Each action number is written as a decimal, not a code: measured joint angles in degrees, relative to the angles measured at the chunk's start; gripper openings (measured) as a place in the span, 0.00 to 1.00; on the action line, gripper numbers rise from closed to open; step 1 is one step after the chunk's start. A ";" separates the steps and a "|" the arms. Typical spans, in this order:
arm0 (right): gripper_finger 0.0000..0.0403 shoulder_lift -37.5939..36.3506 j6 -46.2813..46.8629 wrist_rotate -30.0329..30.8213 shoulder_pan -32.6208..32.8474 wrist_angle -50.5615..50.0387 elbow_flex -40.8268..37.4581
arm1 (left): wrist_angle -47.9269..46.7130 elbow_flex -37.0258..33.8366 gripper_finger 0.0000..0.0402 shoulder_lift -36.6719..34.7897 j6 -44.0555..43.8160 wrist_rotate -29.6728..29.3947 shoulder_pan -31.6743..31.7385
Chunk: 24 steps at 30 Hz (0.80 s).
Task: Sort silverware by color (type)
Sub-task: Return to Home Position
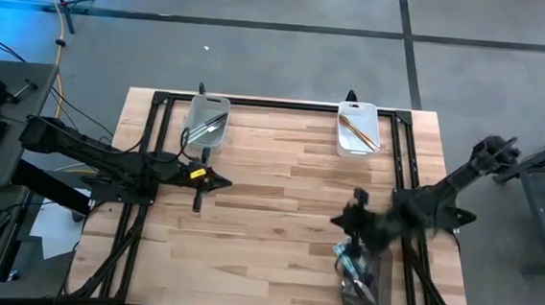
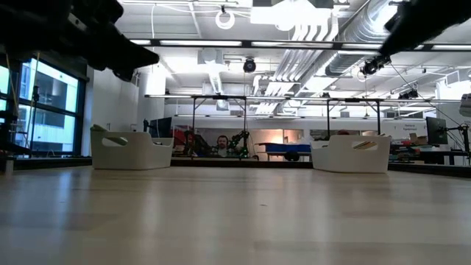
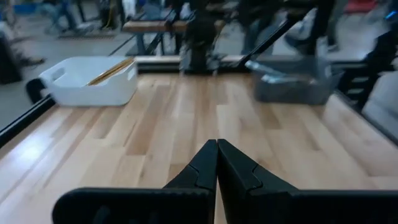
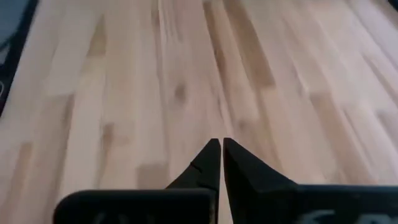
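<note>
Over on the left, the left gripper (image 1: 215,179) hovers above bare wood of the table (image 1: 277,220), its fingers (image 3: 205,165) pressed tight together, nothing between them. Just beyond it, at the far edge, the gray bin (image 1: 193,133) holds the silver cutlery (image 1: 211,124). Across to the right along that far edge, the white bin (image 1: 342,146) carries the gold cutlery (image 1: 357,131). Nearer the front, the right gripper (image 1: 352,219) hangs over the boards, fingers (image 4: 210,158) closed and empty. Right beside it, at the near right edge, a third bin (image 1: 383,285) holds the blue-green cutlery (image 1: 358,272).
</note>
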 joint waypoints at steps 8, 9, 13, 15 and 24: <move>0.00 -12.77 -29.69 -19.29 -23.90 33.05 -18.94 | 12.17 -6.62 0.00 -0.21 -1.41 5.85 2.99; 0.00 -13.38 -31.71 -22.55 -26.93 36.01 -20.35 | 12.28 -6.76 0.00 -0.26 -1.36 6.14 3.58; 0.00 -13.94 -37.42 -34.81 -37.61 45.04 -23.78 | 12.20 -6.94 0.00 -0.32 -1.08 7.39 5.73; 0.00 -13.90 -39.69 -38.91 -41.70 47.19 -24.27 | 12.20 -6.93 0.00 -0.48 -0.64 9.11 6.73; 0.00 -13.90 -47.52 -47.85 -51.62 54.25 -24.27 | 13.58 -9.97 0.00 -3.07 -0.54 10.07 10.75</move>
